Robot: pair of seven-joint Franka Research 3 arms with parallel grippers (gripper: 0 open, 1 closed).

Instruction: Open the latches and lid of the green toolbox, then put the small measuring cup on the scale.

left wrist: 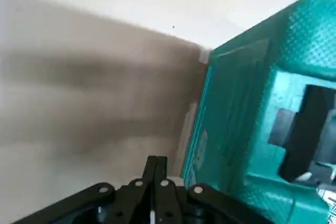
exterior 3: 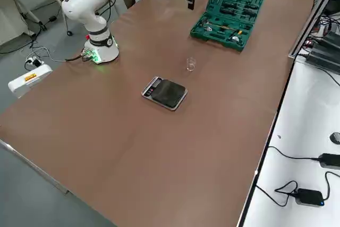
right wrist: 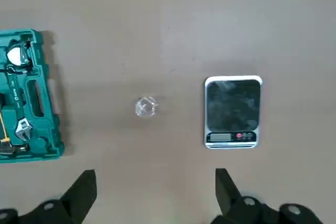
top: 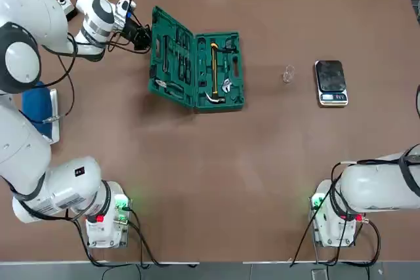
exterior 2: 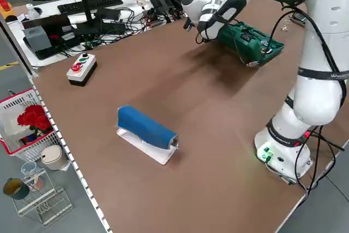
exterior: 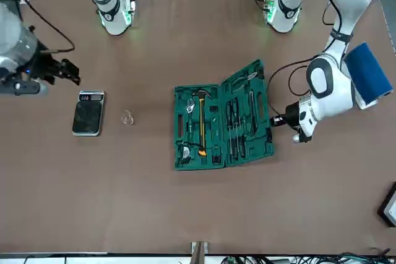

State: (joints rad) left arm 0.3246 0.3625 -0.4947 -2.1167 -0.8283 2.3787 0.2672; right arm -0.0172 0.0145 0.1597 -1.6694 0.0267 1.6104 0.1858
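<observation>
The green toolbox (top: 220, 70) lies open, with a yellow-handled hammer (top: 214, 70) and other tools in its base. Its lid (top: 172, 57) stands tilted up on the side toward my left arm, tool slots facing inward. My left gripper (top: 144, 36) is shut, empty, its tips right at the lid's outer face (left wrist: 247, 119). A black part (left wrist: 302, 129) sits on the lid's rim; I cannot tell whether it is a latch or the handle. The small measuring cup (top: 288, 74) stands upright on the table beside the scale (top: 331, 82). My right gripper (right wrist: 152, 192) hangs open high above them.
A blue roll on a white base (top: 38, 106) lies at the table's left edge. A white box with coloured buttons (exterior 2: 82, 68) sits near the far left corner. Cables and gear (exterior 2: 109, 15) line the desk beyond the far edge. Bare table separates toolbox and cup.
</observation>
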